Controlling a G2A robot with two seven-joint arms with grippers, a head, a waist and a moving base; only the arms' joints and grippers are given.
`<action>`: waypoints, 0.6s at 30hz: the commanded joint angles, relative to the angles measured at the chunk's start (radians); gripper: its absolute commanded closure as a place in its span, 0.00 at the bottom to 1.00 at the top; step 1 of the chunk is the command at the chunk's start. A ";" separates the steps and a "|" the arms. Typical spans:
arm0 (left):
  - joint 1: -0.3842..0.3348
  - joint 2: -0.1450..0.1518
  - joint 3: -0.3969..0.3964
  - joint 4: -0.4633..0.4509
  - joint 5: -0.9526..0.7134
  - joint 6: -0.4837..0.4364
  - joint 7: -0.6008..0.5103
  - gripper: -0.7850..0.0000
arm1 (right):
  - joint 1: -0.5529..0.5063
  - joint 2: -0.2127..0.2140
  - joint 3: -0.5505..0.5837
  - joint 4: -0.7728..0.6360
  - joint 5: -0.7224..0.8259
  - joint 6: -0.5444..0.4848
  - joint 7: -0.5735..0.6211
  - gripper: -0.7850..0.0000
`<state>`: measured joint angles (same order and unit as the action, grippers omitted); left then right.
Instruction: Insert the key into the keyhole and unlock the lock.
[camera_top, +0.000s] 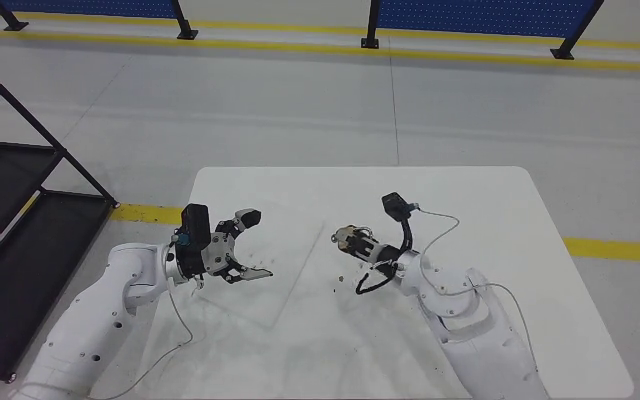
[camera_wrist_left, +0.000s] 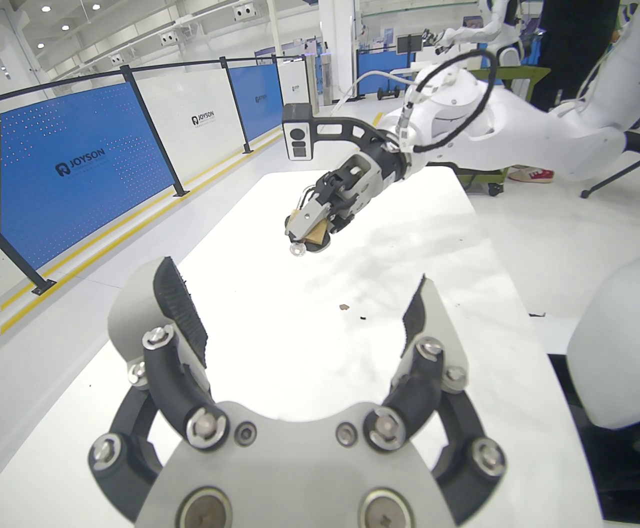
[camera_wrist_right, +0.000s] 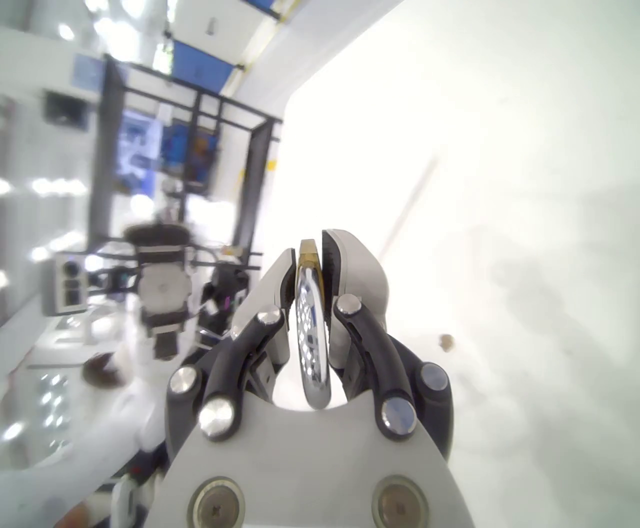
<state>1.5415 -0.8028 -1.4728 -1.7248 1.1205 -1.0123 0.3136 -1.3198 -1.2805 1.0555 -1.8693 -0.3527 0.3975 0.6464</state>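
Your padlock (camera_wrist_right: 311, 320) sits clamped edgewise between the narrow-set fingers of the right gripper (camera_wrist_right: 312, 248), over the middle of the white table (camera_top: 480, 200). A small silvery piece (camera_wrist_left: 298, 248) juts from its end; you can't tell whether that's the key. The left gripper (camera_wrist_left: 296, 274) stands wide, holding nothing, well apart. With so thin a grip, a sideways push at the keyhole could twist or drop the padlock.
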 joint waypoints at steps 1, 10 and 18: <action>0.000 0.000 0.000 0.000 0.000 0.000 0.000 0.00 | 0.000 0.002 -0.018 -0.010 -0.076 0.089 0.014 1.00; 0.000 0.000 0.000 0.000 0.000 0.000 0.000 0.00 | 0.078 -0.006 -0.150 0.052 -0.264 0.287 0.130 1.00; 0.000 0.000 0.000 0.000 0.000 0.000 0.000 0.00 | 0.103 -0.012 -0.179 0.084 -0.300 0.352 0.150 1.00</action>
<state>1.5415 -0.8028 -1.4728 -1.7248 1.1205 -1.0123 0.3136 -1.2180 -1.2927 0.8780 -1.7861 -0.6499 0.7445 0.7939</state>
